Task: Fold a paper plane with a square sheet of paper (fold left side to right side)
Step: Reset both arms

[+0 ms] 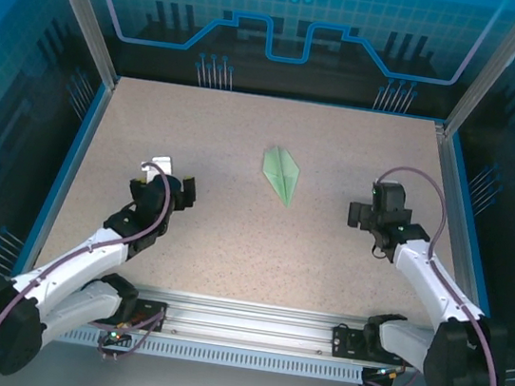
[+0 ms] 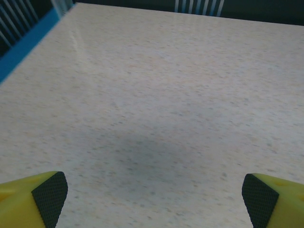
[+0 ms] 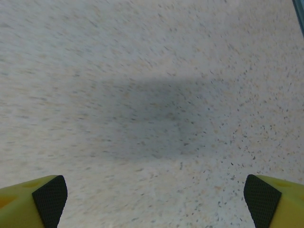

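Two yellow-fingered claws are hanging over the speckled beige tabletop: left gripper at 9 o'clock, jaws standing wide; right gripper at 3 o'clock, likewise spread. Between them, near centre, a pale mint-green paper plane is lying flat, nose pointing 5 o'clock, apart from both.

Edges crop the left fingers and right fingers, the table blurs in the right wrist view, and the plane has folds too small to read.
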`<action>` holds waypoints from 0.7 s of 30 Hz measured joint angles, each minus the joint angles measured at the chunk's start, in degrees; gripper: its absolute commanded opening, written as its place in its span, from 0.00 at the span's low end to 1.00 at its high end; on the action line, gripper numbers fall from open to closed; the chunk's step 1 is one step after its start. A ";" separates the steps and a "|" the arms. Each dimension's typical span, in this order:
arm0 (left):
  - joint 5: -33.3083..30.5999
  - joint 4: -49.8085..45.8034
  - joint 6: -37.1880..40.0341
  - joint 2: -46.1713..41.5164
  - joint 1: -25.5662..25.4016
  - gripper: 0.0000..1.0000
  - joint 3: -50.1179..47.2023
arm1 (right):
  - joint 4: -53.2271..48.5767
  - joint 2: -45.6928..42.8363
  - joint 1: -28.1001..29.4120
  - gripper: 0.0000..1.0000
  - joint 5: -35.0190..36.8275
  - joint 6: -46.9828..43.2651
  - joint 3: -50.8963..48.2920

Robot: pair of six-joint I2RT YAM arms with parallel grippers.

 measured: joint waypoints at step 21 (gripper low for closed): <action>23.37 37.35 13.55 18.71 19.43 0.98 -12.00 | 54.66 20.06 -3.52 0.99 -13.33 -9.57 -12.63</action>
